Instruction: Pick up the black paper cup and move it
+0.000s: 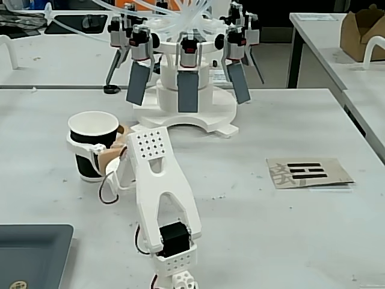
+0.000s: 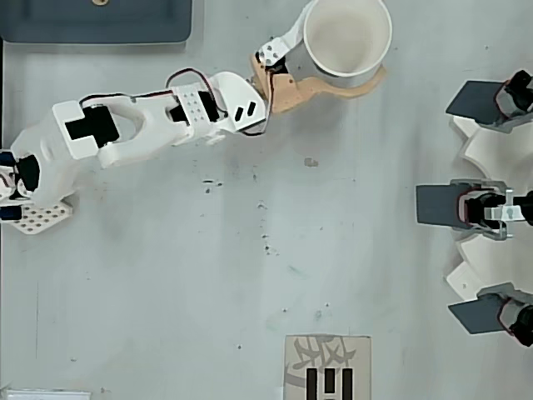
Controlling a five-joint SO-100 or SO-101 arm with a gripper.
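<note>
The black paper cup (image 1: 92, 146) stands upright on the grey tabletop (image 1: 252, 205), toward the far left of the fixed view, its white inside showing. In the overhead view the cup (image 2: 347, 37) sits at the top edge, right of centre, with its round white mouth open to the camera.

The hand (image 1: 96, 144) is pinched on the cup: a white finger (image 1: 80, 145) wraps the near left of the wall just under the rim, and a tan finger (image 1: 122, 133) lies against the right side. From overhead the hand (image 2: 337, 52) shows the same grip, the white finger (image 2: 286, 43) curving round the left of the cup and the tan finger (image 2: 333, 85) hugging its lower edge. Whether the cup's base touches the tabletop or is raised off it cannot be told.

The white arm (image 1: 157, 198) reaches from its base at the near edge of the fixed view up to the cup; overhead, the arm (image 2: 133, 137) runs from the left edge toward the upper middle.

Far behind the cup stands a white machine with dark grey paddles (image 1: 187, 84). A piece of cardboard with black bars (image 1: 308, 172) lies flat at right, well apart from the cup. A dark grey tray (image 1: 30, 253) occupies the near left corner.
</note>
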